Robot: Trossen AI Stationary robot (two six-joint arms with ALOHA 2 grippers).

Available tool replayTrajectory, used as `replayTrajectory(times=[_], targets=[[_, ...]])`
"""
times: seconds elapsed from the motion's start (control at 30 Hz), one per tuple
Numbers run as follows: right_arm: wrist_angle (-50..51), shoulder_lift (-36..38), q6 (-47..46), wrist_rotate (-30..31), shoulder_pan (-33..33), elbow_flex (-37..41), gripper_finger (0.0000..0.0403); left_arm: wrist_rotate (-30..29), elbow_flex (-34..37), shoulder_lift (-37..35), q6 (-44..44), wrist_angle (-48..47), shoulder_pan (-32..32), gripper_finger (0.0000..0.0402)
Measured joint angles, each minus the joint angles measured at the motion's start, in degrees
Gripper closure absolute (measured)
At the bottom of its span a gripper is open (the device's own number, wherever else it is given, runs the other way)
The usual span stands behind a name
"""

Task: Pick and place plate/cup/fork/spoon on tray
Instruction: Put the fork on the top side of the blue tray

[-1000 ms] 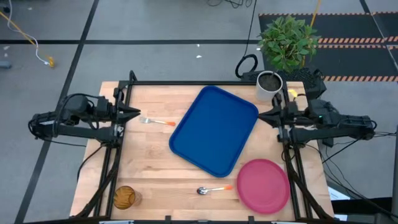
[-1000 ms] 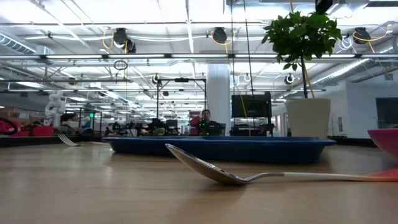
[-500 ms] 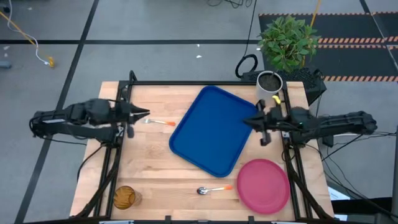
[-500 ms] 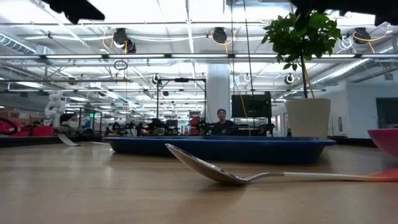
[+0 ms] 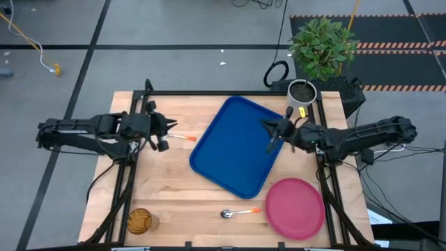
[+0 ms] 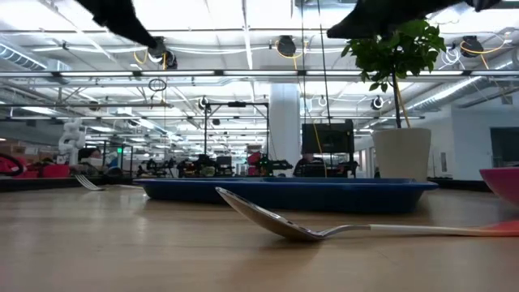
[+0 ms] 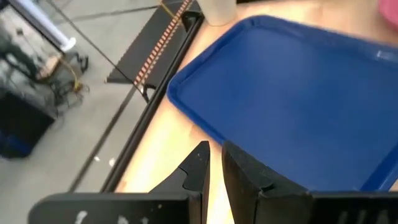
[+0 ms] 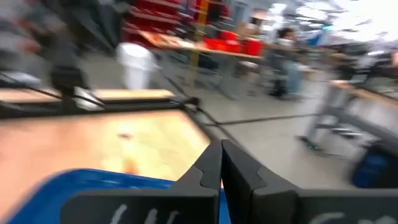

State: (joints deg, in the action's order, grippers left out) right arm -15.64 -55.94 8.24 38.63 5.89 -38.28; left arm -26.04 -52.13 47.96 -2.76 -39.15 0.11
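Note:
The blue tray (image 5: 240,146) lies slantwise on the middle of the table. The fork (image 5: 178,137) lies left of it. The spoon (image 5: 239,213) lies near the front edge, and the pink-red plate (image 5: 294,207) is to the spoon's right. The amber cup (image 5: 139,221) stands at the front left corner. My left gripper (image 5: 168,128) is slightly open and empty, in the air just beside the fork's tines. My right gripper (image 5: 268,130) is shut and empty, above the tray's right rim. The left wrist view shows the tray (image 7: 298,93) ahead of the fingers.
A white-grey plant pot (image 5: 302,94) with a green plant stands at the back right corner, close behind my right arm. Bare wood lies between the tray and the cup. In the low view the spoon (image 6: 284,223) lies in front of the tray (image 6: 284,193).
Both grippers have reached in from the table's sides toward its middle. My left gripper has gone toward the right edge, up to the fork. My right gripper has gone toward the left edge, over the tray's right rim. No tableware has moved.

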Motion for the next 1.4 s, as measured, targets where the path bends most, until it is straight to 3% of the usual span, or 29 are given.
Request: replayTrajectory(times=[0.07, 0.17, 0.47, 0.63, 0.8, 1.13, 1.4], targets=[[-0.3, -1.9, 2.7, 5.0, 1.1, -2.2, 0.0403, 0.0, -3.1, 2.8, 2.5, -1.9, 0.4, 0.0354], [-1.8, -3.9, 5.2, 8.0, 3.1, -5.2, 0.0403, 0.0, -5.9, 7.2, 5.2, -5.2, 1.0, 0.0339], [-10.1, -8.8, 10.2, 8.1, 7.5, -7.7, 0.0403, 1.2, -6.5, 19.4, 10.7, -7.5, 3.9, 0.0204], [-8.5, -10.5, 10.9, 8.1, 8.1, -7.7, 0.0403, 5.0, -6.5, 24.5, 13.2, -7.1, 4.0, 0.0161], [-3.4, -10.3, 10.9, 8.6, 9.4, -7.7, 0.0403, 5.0, -6.5, 28.6, 18.6, -7.1, 5.3, 0.0152], [5.7, -9.6, 10.8, 21.2, 12.1, -7.7, 0.0403, 5.0, -6.5, 34.7, 26.5, -12.0, 8.8, 0.0151], [5.6, -8.1, 10.6, 21.4, 12.4, -7.7, 0.0403, 7.6, -6.5, 40.2, 29.9, -9.5, 7.9, 0.0151]])
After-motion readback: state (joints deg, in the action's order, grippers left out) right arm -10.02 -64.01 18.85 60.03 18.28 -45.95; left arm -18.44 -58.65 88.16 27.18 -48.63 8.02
